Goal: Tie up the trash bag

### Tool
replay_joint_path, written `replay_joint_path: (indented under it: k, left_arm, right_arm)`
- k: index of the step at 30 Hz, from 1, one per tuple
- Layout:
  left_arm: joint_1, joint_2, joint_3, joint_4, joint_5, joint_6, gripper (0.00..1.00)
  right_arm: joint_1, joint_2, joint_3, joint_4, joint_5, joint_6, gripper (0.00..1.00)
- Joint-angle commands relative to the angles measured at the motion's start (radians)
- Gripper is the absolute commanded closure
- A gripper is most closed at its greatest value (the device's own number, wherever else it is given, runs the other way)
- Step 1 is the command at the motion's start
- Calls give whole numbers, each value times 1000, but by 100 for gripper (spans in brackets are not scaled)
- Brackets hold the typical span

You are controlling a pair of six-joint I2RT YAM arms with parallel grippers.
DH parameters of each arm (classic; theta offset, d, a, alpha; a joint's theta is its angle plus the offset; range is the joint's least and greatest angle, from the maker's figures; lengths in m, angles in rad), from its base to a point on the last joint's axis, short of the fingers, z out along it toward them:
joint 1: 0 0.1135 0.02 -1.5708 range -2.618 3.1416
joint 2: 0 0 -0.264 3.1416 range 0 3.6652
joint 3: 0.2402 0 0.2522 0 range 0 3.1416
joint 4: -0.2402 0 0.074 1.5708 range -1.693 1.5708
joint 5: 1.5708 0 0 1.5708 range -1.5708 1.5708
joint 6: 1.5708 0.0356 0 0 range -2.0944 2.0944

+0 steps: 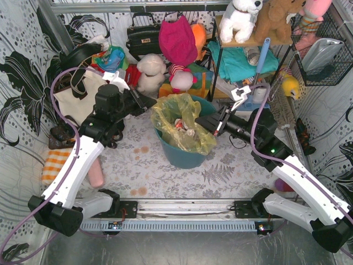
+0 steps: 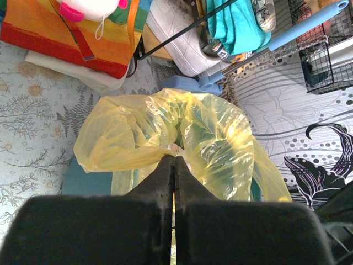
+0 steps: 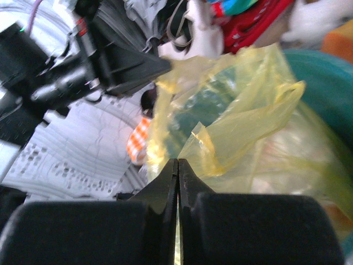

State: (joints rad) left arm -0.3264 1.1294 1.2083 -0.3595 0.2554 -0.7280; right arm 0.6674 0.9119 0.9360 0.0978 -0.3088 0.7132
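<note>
Pinching the left rim of the trash bag (image 1: 176, 107), the left gripper (image 1: 150, 105) is clenched on a fold of yellow film, probably gathering one handle flap for the knot. The bag lines the teal bin (image 1: 182, 160) mid-table, its mouth open over crumpled paper. The right gripper (image 1: 201, 122) is likewise clamped on the right rim's flap. A cream tote (image 1: 74, 99), a white plush dog (image 1: 150, 72) and a blue mop handle (image 1: 262, 58) crowd the back. The bin's wall may hinder drawing the flaps together.
</note>
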Motion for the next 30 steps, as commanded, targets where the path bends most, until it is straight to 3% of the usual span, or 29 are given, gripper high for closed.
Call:
replay_joint_path:
  k: [1,9,16,20,25,27,30]
  left_arm:
    - [5,-2,-12,36,77,34,100]
    - [5,-26,-24,-20,100,87,100]
    - [5,-36,-59,-15,114,81,100]
    - [5,-26,-53,-10,136,85,100]
    - [4,-27,-37,-12,155,92,100]
    - [4,-31,-33,-14,157,96,100]
    - [4,-36,-30,-22,157,101,100]
  right_arm:
    - [6,29,64,59,-335,-35,100]
    - [6,21,74,-163,-529,-110,100]
    - [6,34,123,-456,-554,-251,100]
    - [6,48,150,-338,-628,-187,100]
    - [6,80,160,-1,-647,-8,100]
    - [6,98,163,110,-602,38,100]
    - [6,123,185,114,-432,33,100]
